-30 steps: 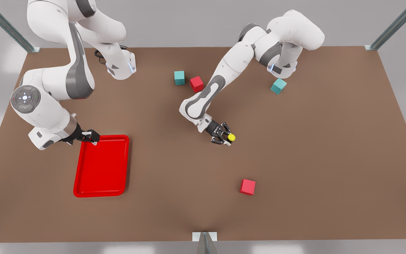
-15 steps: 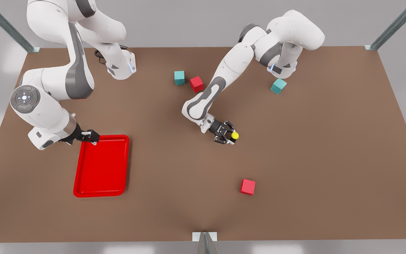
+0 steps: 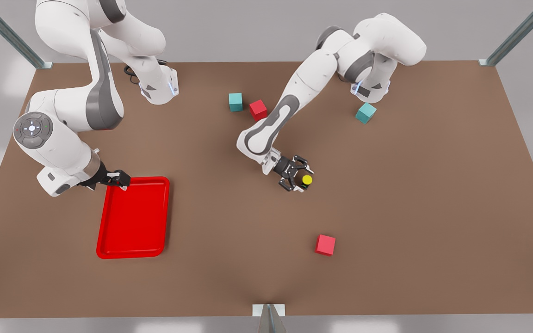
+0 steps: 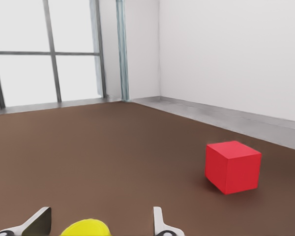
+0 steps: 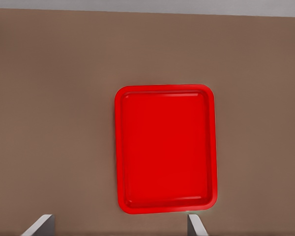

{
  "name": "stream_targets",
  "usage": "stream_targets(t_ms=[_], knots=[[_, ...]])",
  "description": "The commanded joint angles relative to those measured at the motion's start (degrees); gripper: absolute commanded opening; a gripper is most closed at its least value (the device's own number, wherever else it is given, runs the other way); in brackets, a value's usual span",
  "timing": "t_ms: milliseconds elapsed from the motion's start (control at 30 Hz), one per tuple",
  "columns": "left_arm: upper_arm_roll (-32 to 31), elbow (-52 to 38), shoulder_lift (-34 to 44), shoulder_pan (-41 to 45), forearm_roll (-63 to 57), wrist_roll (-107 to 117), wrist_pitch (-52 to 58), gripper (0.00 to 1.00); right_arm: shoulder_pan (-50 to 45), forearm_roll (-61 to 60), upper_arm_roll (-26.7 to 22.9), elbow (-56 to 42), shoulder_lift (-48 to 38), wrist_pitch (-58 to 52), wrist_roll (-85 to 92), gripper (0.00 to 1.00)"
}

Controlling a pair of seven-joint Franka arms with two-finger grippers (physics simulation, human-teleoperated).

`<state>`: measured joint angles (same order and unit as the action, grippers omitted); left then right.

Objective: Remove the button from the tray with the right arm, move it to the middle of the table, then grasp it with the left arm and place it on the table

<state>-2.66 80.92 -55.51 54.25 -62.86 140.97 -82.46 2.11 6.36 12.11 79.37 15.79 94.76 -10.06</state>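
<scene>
The button (image 3: 307, 180), a yellow cap on a small dark body, sits on the table (image 3: 410, 208) near its middle. My left gripper (image 3: 300, 179) is open around it, a finger on each side with gaps to the cap. In the left wrist view the yellow cap (image 4: 86, 229) lies between the spread fingertips (image 4: 160, 222). The red tray (image 3: 133, 217) lies at the front view's left with nothing in it. My right gripper (image 3: 119, 178) hangs open over the tray's far corner. The right wrist view looks down on the tray (image 5: 165, 147).
A red cube (image 3: 325, 244) lies in front of the button and shows in the left wrist view (image 4: 232, 167). A teal cube (image 3: 235, 101) and a red cube (image 3: 257, 110) sit at the back middle. Another teal cube (image 3: 365, 113) is at the back right.
The left gripper shifted slightly to the front view's right with the button, then opened its fingers and let it go. The right arm has stayed still.
</scene>
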Motion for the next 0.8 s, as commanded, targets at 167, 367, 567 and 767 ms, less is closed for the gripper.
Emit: stream_targets(t_ms=[167,367,567,767], knots=[[-0.15,-3.75,14.63,-3.88,13.45,-68.35,10.04,1.0,0.0,-0.03,0.02,0.0,-0.06,-0.02,0.04,1.0],[-0.15,-24.32,24.48,-32.98,56.62,-133.76,13.11,1.0,0.09,0.06,0.02,-0.09,-0.06,-0.02,0.13,1.0],[-0.07,5.04,53.57,-40.18,58.56,-145.36,-3.23,1.0,0.09,0.06,0.02,0.0,-0.14,-0.02,0.13,1.0],[-0.07,5.04,53.49,-40.18,58.82,-146.68,-2.71,1.0,0.09,-0.03,0.02,0.0,-0.06,-0.02,0.13,1.0]])
